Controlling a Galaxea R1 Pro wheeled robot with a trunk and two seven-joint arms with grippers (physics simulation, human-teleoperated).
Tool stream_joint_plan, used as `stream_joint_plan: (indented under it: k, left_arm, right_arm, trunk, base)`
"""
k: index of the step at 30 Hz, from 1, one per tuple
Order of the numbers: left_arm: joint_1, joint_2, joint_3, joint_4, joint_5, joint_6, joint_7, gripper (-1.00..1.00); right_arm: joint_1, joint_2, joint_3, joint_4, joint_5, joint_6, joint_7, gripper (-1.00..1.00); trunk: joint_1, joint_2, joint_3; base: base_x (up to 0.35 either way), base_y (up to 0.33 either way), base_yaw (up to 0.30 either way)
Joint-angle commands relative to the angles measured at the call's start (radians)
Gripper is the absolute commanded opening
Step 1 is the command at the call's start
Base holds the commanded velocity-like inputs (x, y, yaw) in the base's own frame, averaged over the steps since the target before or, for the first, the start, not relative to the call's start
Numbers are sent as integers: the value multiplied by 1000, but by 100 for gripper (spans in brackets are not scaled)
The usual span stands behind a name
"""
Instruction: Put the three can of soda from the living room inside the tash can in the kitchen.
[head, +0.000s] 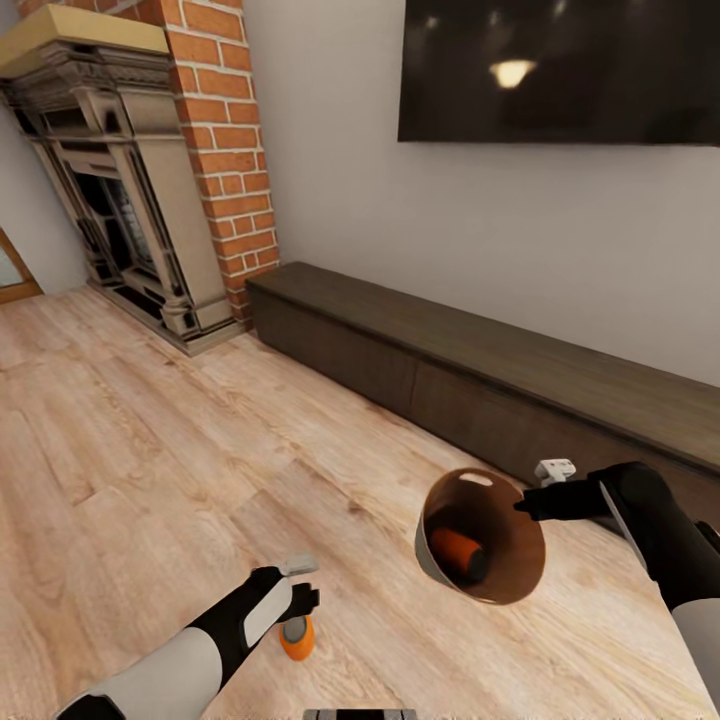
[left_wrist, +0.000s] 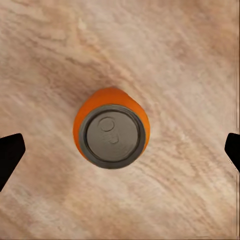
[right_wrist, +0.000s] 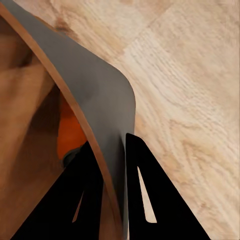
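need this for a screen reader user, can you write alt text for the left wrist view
An upright orange soda can with a grey top stands on a light plank floor, seen from straight above. The two dark fingertips of the left hand sit wide apart on either side of the can, not touching it.

Our left arm reaches forward and down at the lower left of the head view, the left gripper (head: 296, 600) pointing straight at the floor. Its fingers (left_wrist: 11, 155) are spread wide apart — their dark tips sit at opposite edges of the left wrist view, touching nothing. Our right arm comes in from the right, forearm bent inward, and the right gripper (head: 527, 506) is closed — its fingers (right_wrist: 145, 200) pinch the tash can (head: 428, 560) by its rim.
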Motion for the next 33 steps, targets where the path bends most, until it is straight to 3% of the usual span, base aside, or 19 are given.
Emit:
stream_joint_plan:
  k: [1,9,13,19,33]
  left_arm:
    - [0,-1,0,0,-1,0,-9,100]
    - [-4,5,0,1,-2,5,-26,100]
    - [-74,17,1,26,-1,13,-26,100]
    - [-110,14,-1,45,-2,14,-26,100]
    - [-114,3,-3,47,-1,14,-26,100]
  right_arm:
    - [-1,0,0,0,-19,6,4,-100]
    - [-1,-1,0,-1,-19,6,4,-100]
    - [-1,-2,-1,-1,-19,6,4,-100]
    - [-1,-2,-2,-1,-19,6,4,-100]
    - [-1,-14,-2,-1,-19,6,4,-100]
  trunk:
    - [0,0,-4]
    - [4,-2,-35]
    - [6,-3,-50]
    - [8,-5,-73]
    - [15,-8,-128]
  base:
    - [0,0,0]
    - [0,0,0]
    - [0,0,0]
    - [0,0,0]
    - [0,0,0]
